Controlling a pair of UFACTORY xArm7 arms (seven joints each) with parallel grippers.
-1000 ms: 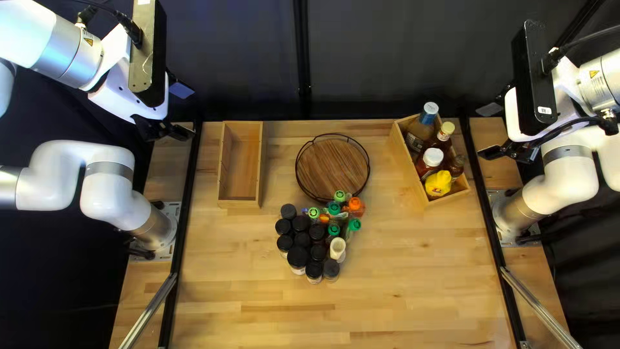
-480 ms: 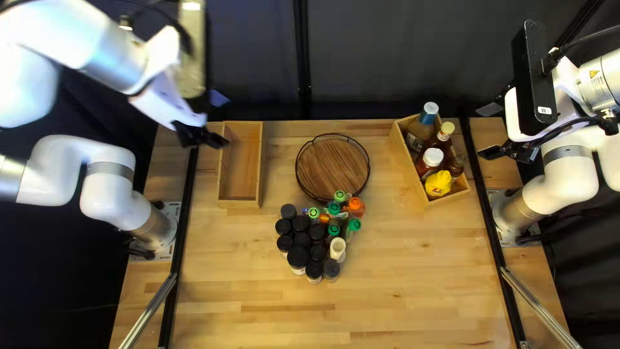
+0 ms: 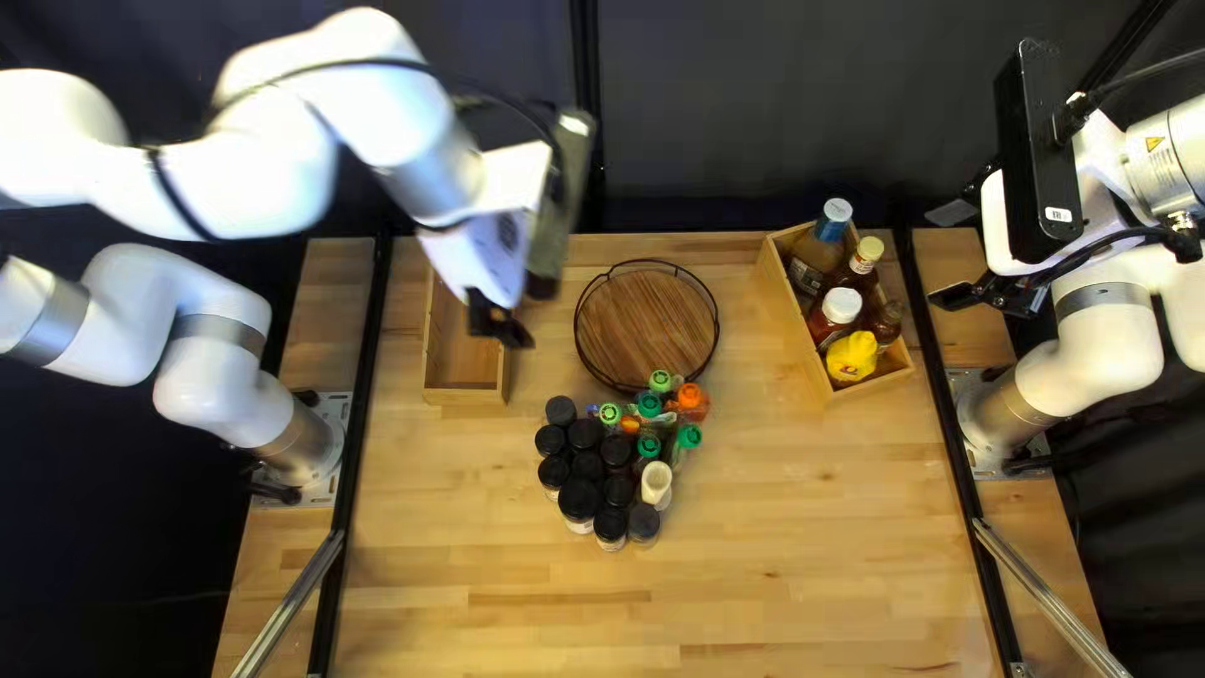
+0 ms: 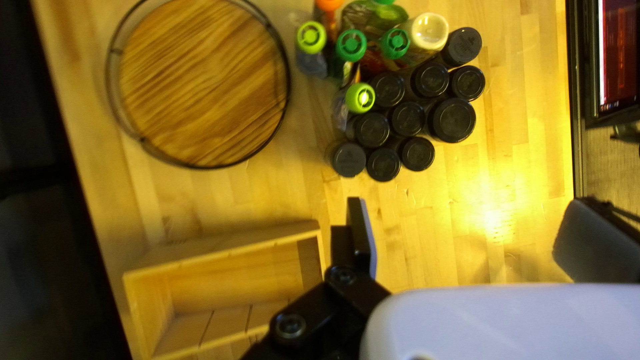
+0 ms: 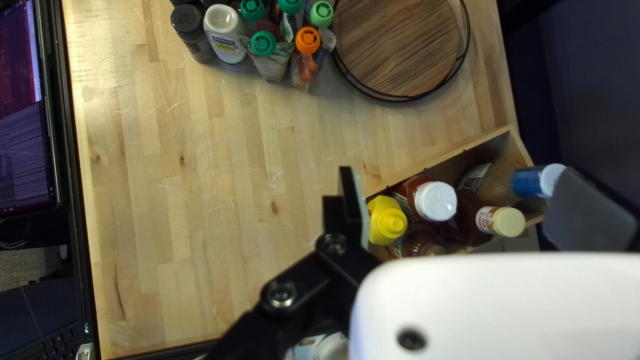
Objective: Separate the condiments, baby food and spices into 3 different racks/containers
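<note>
My left gripper is over the right edge of the small wooden box; in the left wrist view the left gripper stands open, nothing between its fingers. Black-lidded spice jars and baby food pouches with green and orange caps cluster mid-table, below the round wood tray. Condiment bottles and a yellow bottle fill the wooden box at the right. My right gripper is beside that box; in its wrist view the right gripper is open.
A pale-capped bottle stands among the jars and pouches. Black rails run along both sides of the table. A monitor is beyond the table's edge in the left wrist view.
My left arm has swung rightward, bringing its gripper from beyond the small box's left side to over its right edge. The right arm, containers and items have not moved.
</note>
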